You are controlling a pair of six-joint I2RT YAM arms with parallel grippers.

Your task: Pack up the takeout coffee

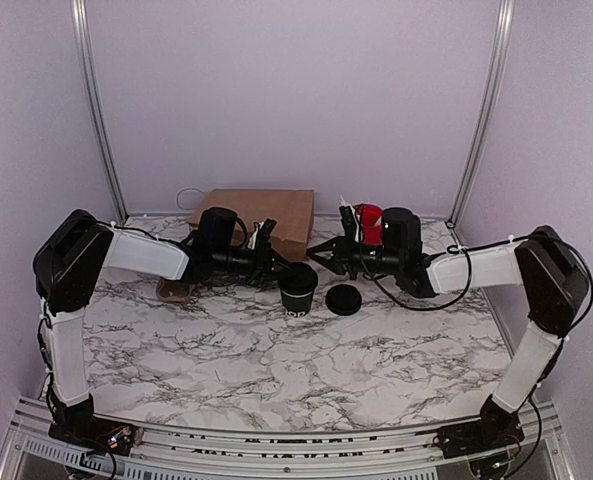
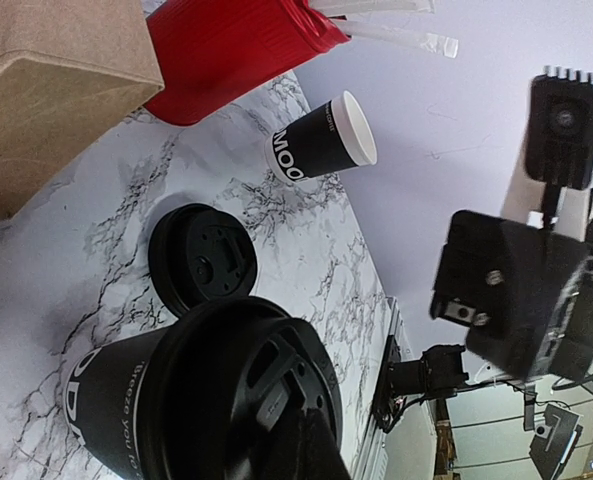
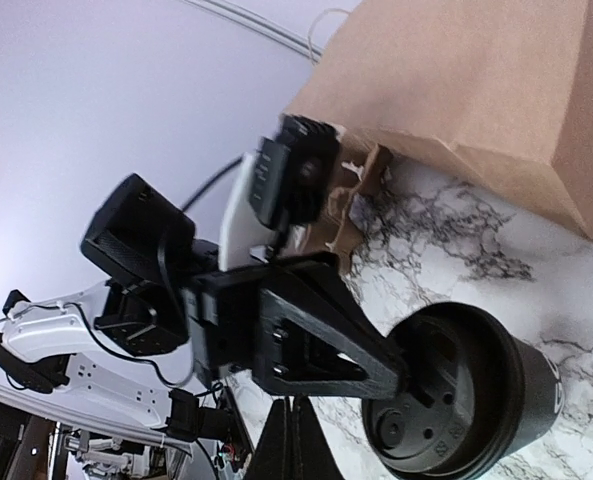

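Note:
Two black paper takeout coffee cups with white lettering are in view. One wears a black lid [image 1: 298,288] and stands mid-table; it also shows in the left wrist view [image 2: 116,410] and the right wrist view [image 3: 521,385]. The other [image 2: 321,140] is open, with a white inside and rim, and stands upright past the flat lid; my right arm hides it in the top view. My left gripper [image 1: 284,266] [image 2: 311,445] is shut, its tips resting on the lidded cup's lid. My right gripper [image 1: 316,256] [image 3: 296,425] is shut and empty, just right of that cup.
A loose flat black lid [image 1: 344,299] [image 2: 204,262] lies right of the lidded cup. A brown paper bag [image 1: 261,212] [image 3: 476,90] stands at the back. A red cup with white sticks [image 1: 370,222] [image 2: 226,50] is beside it. A cardboard carrier [image 1: 174,291] sits left.

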